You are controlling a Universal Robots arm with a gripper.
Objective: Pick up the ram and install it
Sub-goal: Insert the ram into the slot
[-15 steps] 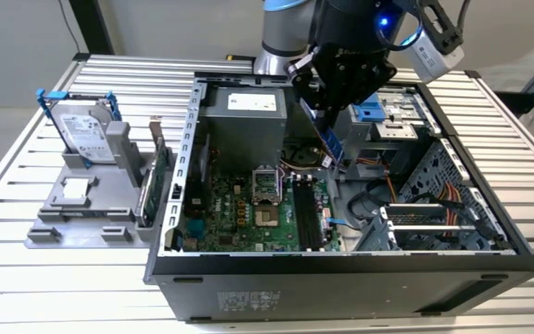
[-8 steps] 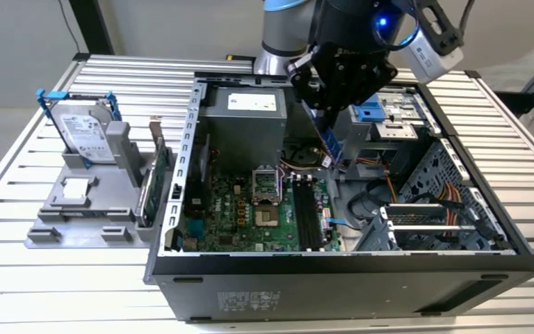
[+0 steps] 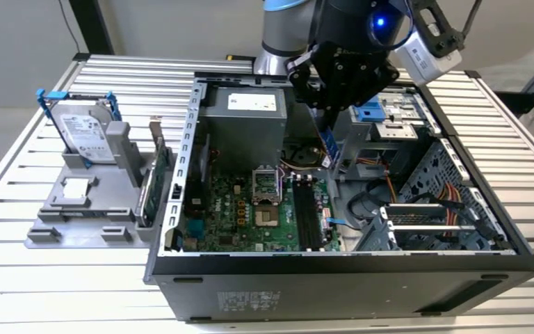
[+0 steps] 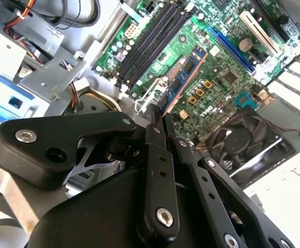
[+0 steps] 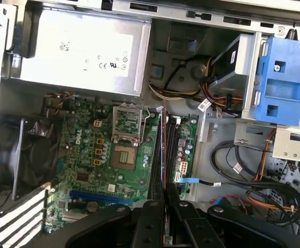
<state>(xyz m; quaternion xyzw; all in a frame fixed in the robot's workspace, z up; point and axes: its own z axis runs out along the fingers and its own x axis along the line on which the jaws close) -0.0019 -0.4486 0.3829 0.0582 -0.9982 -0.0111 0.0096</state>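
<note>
Blue-green ram (image 4: 183, 80) hangs clamped in the hand (image 4: 160, 116) above the motherboard (image 4: 227, 62).

case (image 3: 341, 278) on bench (image 3: 26, 278) | motherboard (image 3: 248, 209) in case | ram (image 3: 328, 149) in end effector (image 3: 327, 104) above slots (image 3: 306, 212) | hard drive (image 3: 86, 136) on stand (image 3: 81, 209), exterior view's left of case

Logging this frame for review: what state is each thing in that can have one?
gripper: shut on the ram, hanging over the open case.
ram: held, above the motherboard, not yet seated.
memory slots: black, no stick in them.
computer case: lying on its side, side panel off.
processor socket: bare, no cooler on it.
hard drive: upright in the grey holder, outside the case.
</note>
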